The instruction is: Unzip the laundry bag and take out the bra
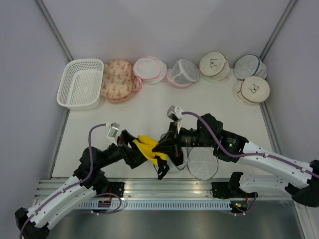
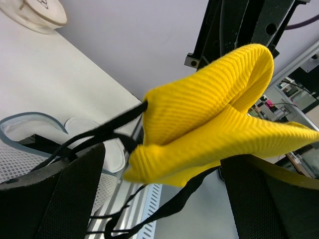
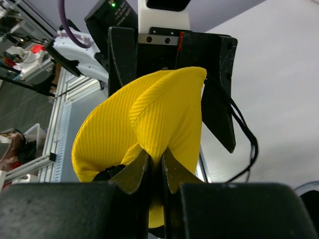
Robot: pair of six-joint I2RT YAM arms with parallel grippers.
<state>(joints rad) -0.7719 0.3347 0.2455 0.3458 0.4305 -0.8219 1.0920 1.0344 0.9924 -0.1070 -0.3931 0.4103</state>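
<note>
Pale walls (image 1: 164, 30) are closing in a white table (image 1: 149, 107) on three sides, and a metal rail (image 1: 164, 188) is running along its near edge, where the arms are bolted. A white basket (image 1: 79, 83) and a row of small round bags (image 1: 214, 64) are sitting against the far wall, leaving the middle of the table open between them and the arms. The laundry bag (image 1: 202, 164) is lying near the front edge, just beside the rail and partly under the right arm, with its blue-grey rim showing in the left wrist view. The yellow bra (image 1: 146, 148) is hanging in the air to the left of the bag and outside it, above the near part of the table. The right claw (image 3: 155, 167) is pinching a fold of the ribbed yellow fabric between closed fingers. The left claw (image 2: 159, 199) is standing wide open, its fingers flanking the bra without clamping it. Black straps (image 2: 99, 134) are dangling below the fabric toward the rail.
</note>
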